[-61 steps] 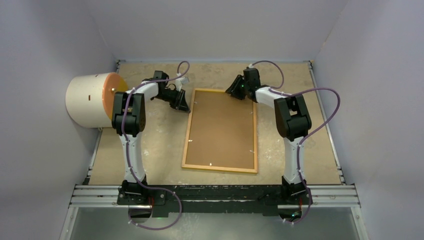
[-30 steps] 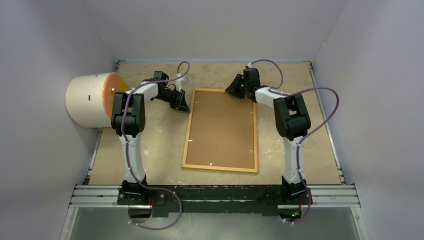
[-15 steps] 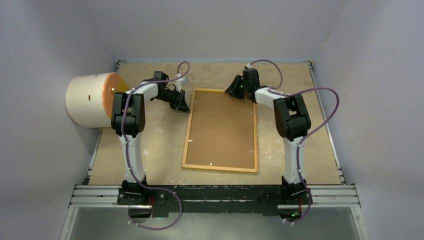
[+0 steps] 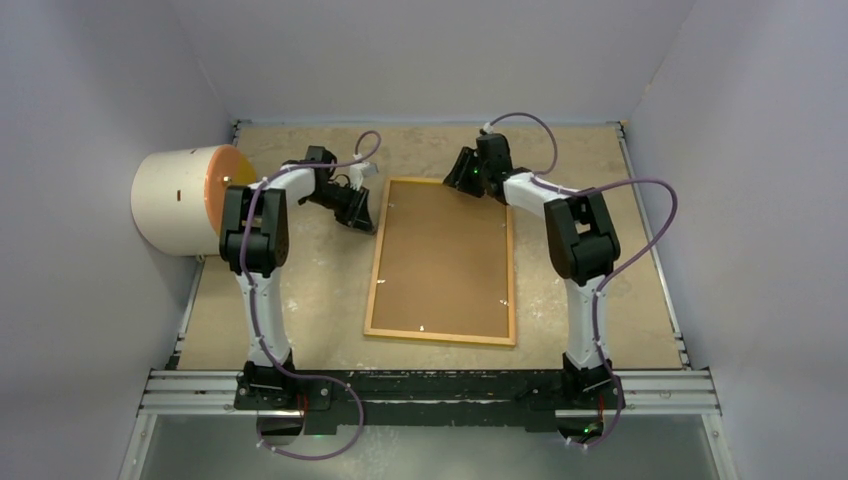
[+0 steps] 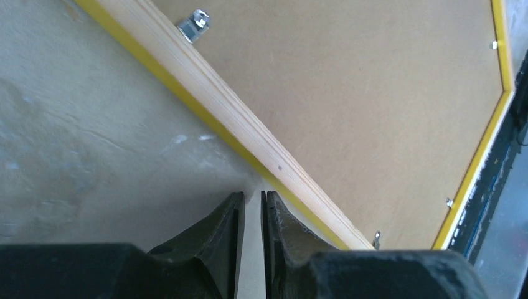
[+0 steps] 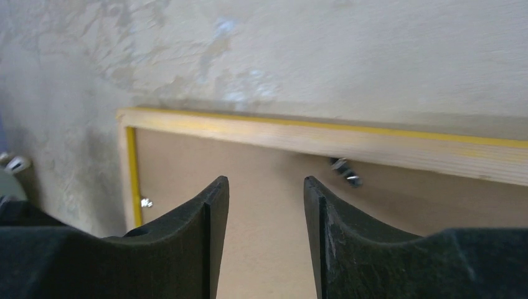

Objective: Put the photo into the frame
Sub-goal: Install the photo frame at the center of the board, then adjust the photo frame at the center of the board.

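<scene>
Frame (image 4: 441, 262): thin wood rim, yellow edge, flat brown board.
My left gripper (image 5: 251, 205): nearly clenched, empty.
My right gripper (image 6: 266, 190): parted, empty, shifted left.

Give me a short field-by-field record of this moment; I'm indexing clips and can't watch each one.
frame: lies back side up on the table, wooden rim around a brown backing board
photo: not visible in any view
left gripper: jaws almost closed, holding nothing, over bare table beside the frame's left rail
right gripper: jaws apart, empty, above the frame's far edge
clips: small metal tabs along the inside of the rim
other: cylinder at left
</scene>
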`<control>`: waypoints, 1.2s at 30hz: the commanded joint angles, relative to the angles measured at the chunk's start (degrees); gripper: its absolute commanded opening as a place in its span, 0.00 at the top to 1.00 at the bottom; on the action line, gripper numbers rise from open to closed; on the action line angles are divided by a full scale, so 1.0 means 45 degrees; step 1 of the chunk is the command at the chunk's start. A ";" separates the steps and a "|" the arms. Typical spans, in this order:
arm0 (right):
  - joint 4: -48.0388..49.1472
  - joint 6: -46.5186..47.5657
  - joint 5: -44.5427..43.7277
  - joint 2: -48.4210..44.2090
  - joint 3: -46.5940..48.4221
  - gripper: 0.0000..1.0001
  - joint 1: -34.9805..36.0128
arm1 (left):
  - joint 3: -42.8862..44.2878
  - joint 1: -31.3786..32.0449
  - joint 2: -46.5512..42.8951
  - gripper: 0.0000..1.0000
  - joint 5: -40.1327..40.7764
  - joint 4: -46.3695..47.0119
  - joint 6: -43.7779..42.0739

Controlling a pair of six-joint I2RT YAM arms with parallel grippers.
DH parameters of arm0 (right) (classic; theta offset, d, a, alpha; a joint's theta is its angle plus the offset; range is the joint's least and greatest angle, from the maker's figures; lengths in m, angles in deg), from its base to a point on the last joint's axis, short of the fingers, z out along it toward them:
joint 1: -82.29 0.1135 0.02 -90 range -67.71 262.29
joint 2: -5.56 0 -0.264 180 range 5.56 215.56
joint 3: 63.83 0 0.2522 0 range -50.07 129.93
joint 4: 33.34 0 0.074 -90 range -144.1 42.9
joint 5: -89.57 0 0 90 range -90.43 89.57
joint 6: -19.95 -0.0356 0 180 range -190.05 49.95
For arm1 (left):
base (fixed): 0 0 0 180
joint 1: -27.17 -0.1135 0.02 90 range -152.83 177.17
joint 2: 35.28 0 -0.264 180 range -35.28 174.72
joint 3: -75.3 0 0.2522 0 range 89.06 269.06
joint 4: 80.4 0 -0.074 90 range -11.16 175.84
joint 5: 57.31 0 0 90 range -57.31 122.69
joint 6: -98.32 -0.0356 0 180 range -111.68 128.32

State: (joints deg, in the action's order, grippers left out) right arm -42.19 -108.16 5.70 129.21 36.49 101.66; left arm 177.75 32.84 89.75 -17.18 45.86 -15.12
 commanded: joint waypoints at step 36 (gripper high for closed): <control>-0.4372 -0.0196 -0.5629 -0.7067 -0.4565 0.16 0.3516 | -0.2977 0.1694 -0.4693 0.40 -0.0258 -0.1900 -0.2545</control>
State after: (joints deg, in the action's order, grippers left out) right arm -56.86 -108.62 -10.93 92.71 8.45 109.31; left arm 158.25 49.84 73.88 -14.53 42.69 -22.81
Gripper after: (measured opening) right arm 0.863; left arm 0.498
